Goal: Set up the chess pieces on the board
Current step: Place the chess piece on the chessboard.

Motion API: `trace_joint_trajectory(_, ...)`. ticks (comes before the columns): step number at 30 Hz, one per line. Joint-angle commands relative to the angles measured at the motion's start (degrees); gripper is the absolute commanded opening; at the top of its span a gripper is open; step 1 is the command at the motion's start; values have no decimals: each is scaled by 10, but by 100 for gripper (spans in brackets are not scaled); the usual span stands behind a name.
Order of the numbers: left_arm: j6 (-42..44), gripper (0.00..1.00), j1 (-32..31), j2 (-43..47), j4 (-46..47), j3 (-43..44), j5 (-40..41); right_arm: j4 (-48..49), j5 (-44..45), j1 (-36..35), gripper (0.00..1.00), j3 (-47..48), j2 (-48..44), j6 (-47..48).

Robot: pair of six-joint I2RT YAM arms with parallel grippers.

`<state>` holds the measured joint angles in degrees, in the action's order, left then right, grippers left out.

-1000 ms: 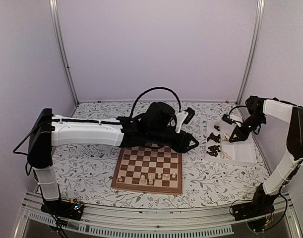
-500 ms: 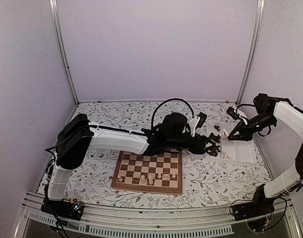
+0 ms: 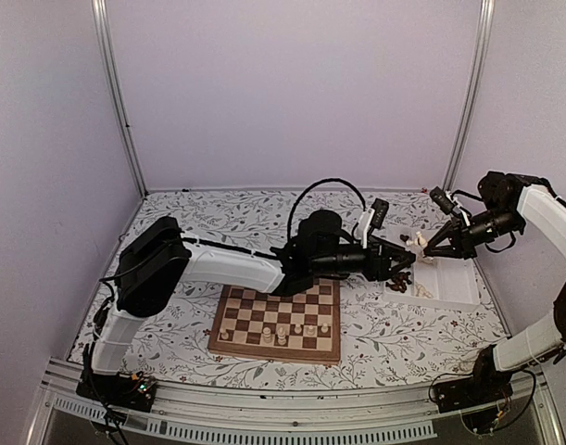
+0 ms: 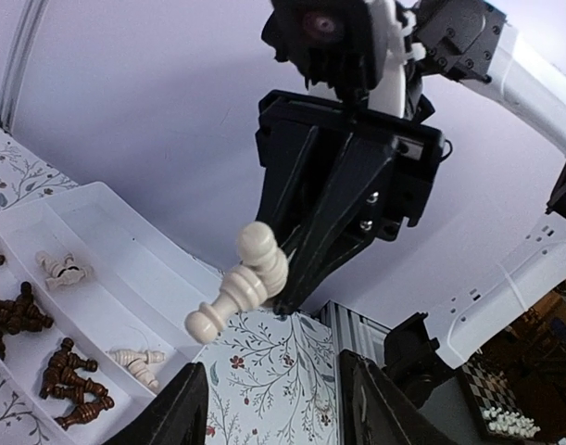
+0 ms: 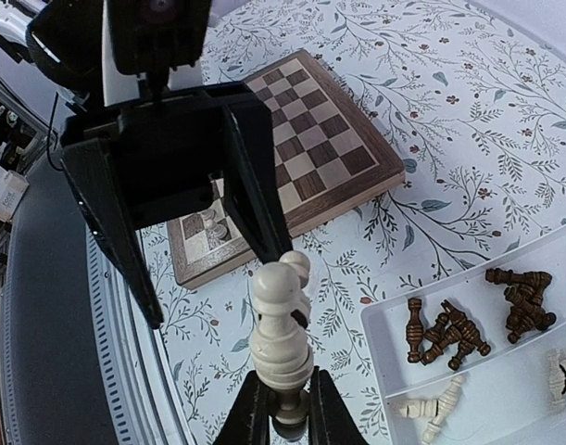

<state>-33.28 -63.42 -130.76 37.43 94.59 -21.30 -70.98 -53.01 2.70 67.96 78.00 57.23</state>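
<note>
R jaws are clamped tight on two cream pieces (image 5: pixel 281 343), held up in the air near the left side of the white tray (image 3: pixel 454 289). L arm (image 3: pixel 227 265) reaches across the far edge of the board (image 3: pixel 278 298) toward them. L jaws stand apart w/ nothing between them, facing the held pieces head-on and close to them but not touching. Board lies flat on the floral counter (image 3: pixel 171 324), left of the tray and apart from it, w/ a handful of cream pieces (image 3: pixel 296 329) upright in its near rows. In the tray, dark pieces (image 4: pixel 74 385) lie heaped in the compartments and a few cream ones (image 4: pixel 134 360) lie on their sides.
</note>
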Motion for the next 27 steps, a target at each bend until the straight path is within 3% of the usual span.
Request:
trace_joint_trajectory(1,-14,55,12,-24,10,27,-10,-39,-43,1,7,17,-15,39)
trace_joint_trajectory(16,-34,52,18,-56,55,71,-60,-60,-55,-1,7,16,-9,52)
trace_joint_trajectory(27,-55,33,22,-44,85,46,-70,-45,-47,-1,7,16,-7,40)
